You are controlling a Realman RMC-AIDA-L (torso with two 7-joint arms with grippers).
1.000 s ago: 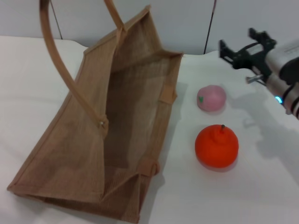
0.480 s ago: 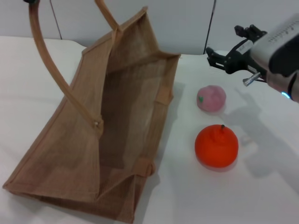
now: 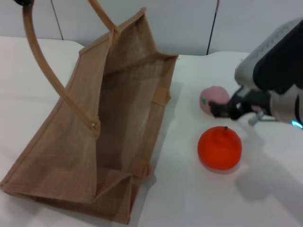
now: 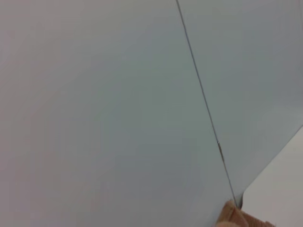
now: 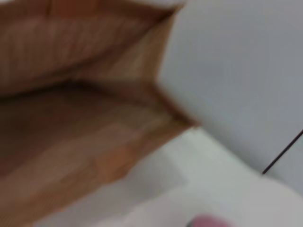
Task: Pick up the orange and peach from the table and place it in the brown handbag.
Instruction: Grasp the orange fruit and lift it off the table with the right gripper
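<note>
The brown handbag (image 3: 113,123) lies tilted on the table with its mouth open toward the fruits; the right wrist view looks into it (image 5: 71,118). My left gripper (image 3: 23,2) barely shows at the top left, on the top of the bag's near handle (image 3: 42,71). The orange (image 3: 219,146) sits right of the bag. Just beyond it lies the peach (image 3: 212,96), partly covered by my right gripper (image 3: 232,112), which hangs low and open over the peach's right side. A pink sliver of the peach (image 5: 208,221) shows in the right wrist view.
A white table (image 3: 189,198) carries everything, with a grey wall (image 3: 189,23) behind it. The left wrist view shows mostly the wall and a corner of the bag (image 4: 236,218). Bare table lies in front of and right of the orange.
My right gripper has moved level, from above the table's back edge to the peach. The handle and bag have been pulled a little further left.
</note>
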